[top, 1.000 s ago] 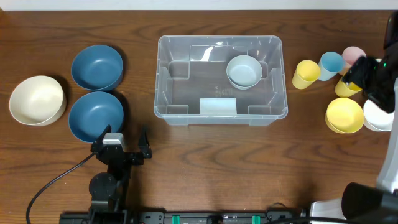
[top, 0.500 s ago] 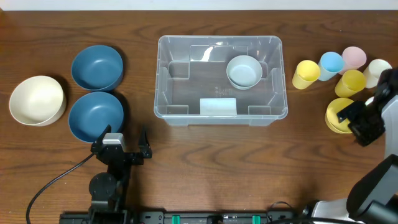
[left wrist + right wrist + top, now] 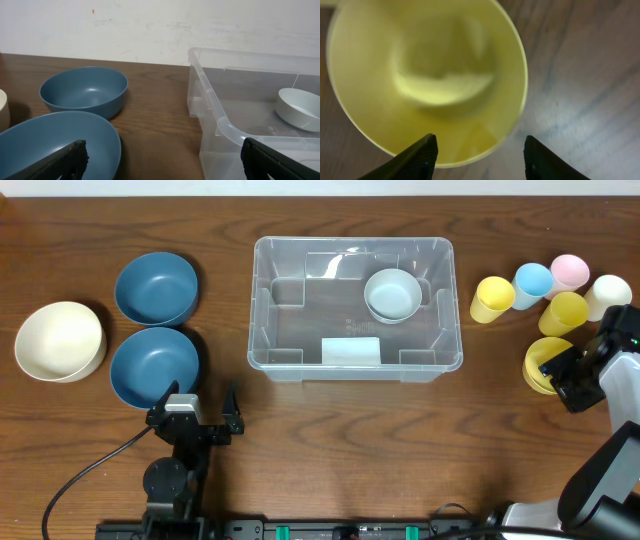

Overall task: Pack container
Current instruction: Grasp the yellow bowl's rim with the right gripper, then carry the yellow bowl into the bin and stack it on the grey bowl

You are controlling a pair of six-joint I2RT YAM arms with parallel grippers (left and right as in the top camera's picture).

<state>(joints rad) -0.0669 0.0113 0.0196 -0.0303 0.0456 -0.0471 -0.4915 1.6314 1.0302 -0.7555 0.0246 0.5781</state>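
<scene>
A dark wood tabletop (image 3: 330,440) carries everything, with a white wall behind it in the left wrist view. The container (image 3: 355,305) sits at its centre, holding so far only one pale bowl (image 3: 392,294) in its far right corner. Two blue bowls (image 3: 155,288) and a cream bowl (image 3: 58,340) wait to its left, and a cluster of cups (image 3: 530,280) and a yellow bowl (image 3: 541,360) to its right.

Over the last second the right gripper (image 3: 572,377) has left the cups and dropped to the yellow bowl's near edge, its jaws narrowing as it came. The right wrist view shows them parted, one finger (image 3: 420,155) over the bowl's inside and the other outside on the wood, so the rim lies between them but is not yet pinched. That looks like the start of a grasp, with this bowl next for the container.

The left gripper (image 3: 198,410) rests near the closer blue bowl, jaws spread wide and holding nothing.
</scene>
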